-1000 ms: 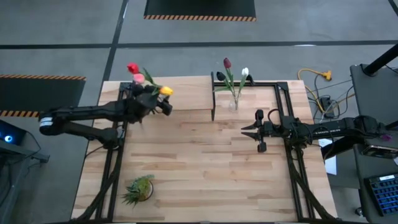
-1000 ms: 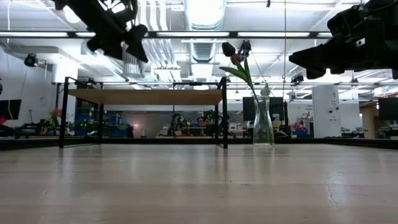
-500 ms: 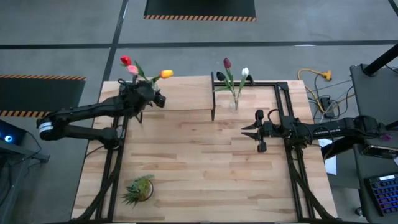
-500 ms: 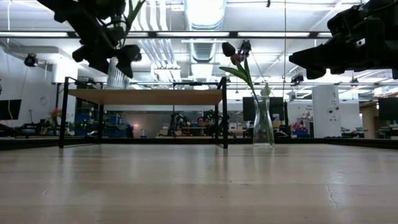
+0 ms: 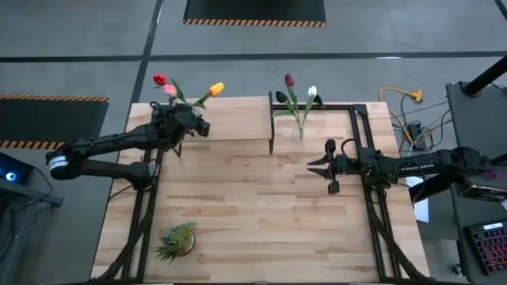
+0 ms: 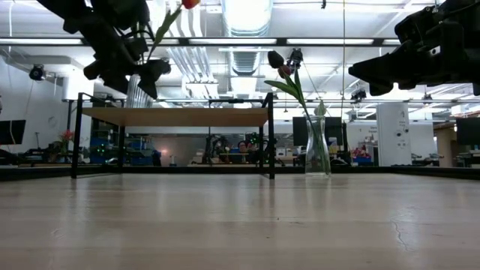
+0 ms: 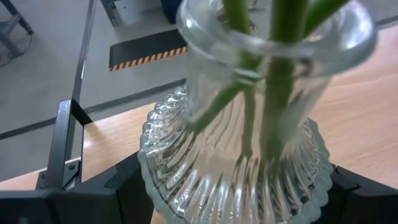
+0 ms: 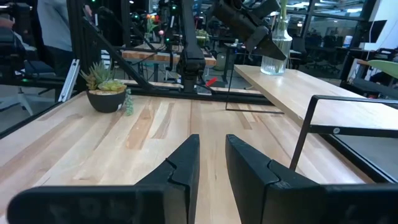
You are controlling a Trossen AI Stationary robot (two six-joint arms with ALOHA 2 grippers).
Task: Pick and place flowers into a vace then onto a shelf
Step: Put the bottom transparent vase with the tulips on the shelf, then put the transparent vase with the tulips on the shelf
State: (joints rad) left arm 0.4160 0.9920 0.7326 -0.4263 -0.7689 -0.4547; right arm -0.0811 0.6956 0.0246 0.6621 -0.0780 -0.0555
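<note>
While left claw (image 5: 192, 125) grips ribbed vase (image 7: 233, 152), tuft plant (image 5: 176, 241) apart.

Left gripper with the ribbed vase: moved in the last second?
Yes. In the high view the left gripper and its ribbed vase shifted toward the shelf's left end, then nearly stopped.

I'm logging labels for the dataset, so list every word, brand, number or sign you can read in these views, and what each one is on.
None: no words, brands or numbers can be read in any view.
The ribbed glass vase held by the left gripper: no label.
The slim glass vase and the shelf: no print visible.
The yellow-and-black hazard stripes on the floor mat: a pattern only, no text.
Background room items in the low view: too small to read.
</note>
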